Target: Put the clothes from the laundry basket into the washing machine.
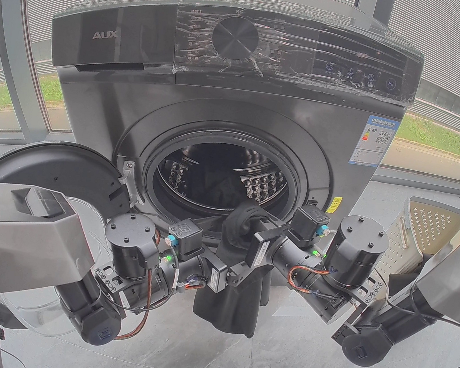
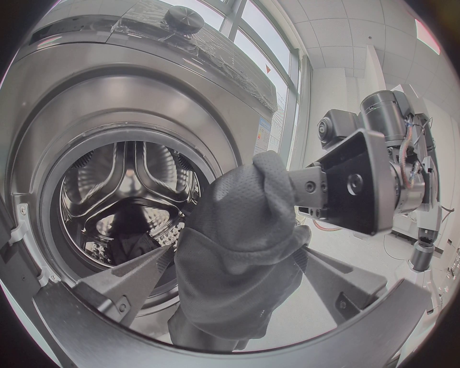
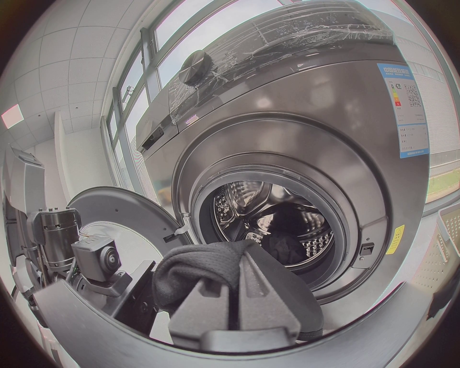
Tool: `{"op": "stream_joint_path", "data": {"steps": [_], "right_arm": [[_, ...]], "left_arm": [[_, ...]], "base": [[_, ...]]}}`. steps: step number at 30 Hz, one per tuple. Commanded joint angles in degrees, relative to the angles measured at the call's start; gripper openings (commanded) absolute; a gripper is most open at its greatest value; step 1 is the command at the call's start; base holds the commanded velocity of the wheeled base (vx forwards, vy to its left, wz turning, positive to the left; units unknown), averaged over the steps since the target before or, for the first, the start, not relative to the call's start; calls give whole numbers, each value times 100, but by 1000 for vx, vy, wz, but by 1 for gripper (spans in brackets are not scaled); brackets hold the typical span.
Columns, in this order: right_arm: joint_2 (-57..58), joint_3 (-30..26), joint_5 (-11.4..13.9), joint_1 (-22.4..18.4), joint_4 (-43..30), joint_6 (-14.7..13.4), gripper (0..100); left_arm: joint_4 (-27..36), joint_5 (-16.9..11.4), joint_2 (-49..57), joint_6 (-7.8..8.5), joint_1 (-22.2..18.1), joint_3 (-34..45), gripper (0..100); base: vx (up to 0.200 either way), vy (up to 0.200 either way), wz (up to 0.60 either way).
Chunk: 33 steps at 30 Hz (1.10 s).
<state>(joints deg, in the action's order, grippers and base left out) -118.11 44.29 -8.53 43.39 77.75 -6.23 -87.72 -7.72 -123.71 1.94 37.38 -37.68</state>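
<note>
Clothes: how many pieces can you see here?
2. A black garment hangs from the right gripper before the open washer; a dark garment lies inside the drum. The basket may hide more.

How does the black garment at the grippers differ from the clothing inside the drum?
The black garment hangs outside the washing machine, clamped by the right gripper; the clothing in the drum lies loose. The garment hangs long; the drum clothing is a crumpled heap. Both are dark.
</note>
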Motion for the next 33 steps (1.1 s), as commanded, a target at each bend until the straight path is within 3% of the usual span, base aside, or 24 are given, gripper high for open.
{"op": "stream_joint_path", "data": {"steps": [1, 2, 19, 20, 33], "right_arm": [[-19, -8, 1, 12, 3, -1, 0], [-19, -8, 1, 21, 3, -1, 0], [-1, -166, -8, 82, 21, -133, 0], [17, -175, -8, 91, 21, -133, 100], [711, -1432, 62, -436, -14, -115, 100]], "left_arm": [[1, 51, -224, 0, -11, -134, 100], [1, 60, -233, 0, -11, -134, 0], [-43, 69, 14, -9, -20, 15, 0], [-43, 77, 22, -18, -20, 15, 0], [-43, -11, 567, -18, -442, 209, 0]], "base": [[0, 0, 0], [0, 0, 0], [0, 0, 0], [0, 0, 0], [0, 0, 0]]}}
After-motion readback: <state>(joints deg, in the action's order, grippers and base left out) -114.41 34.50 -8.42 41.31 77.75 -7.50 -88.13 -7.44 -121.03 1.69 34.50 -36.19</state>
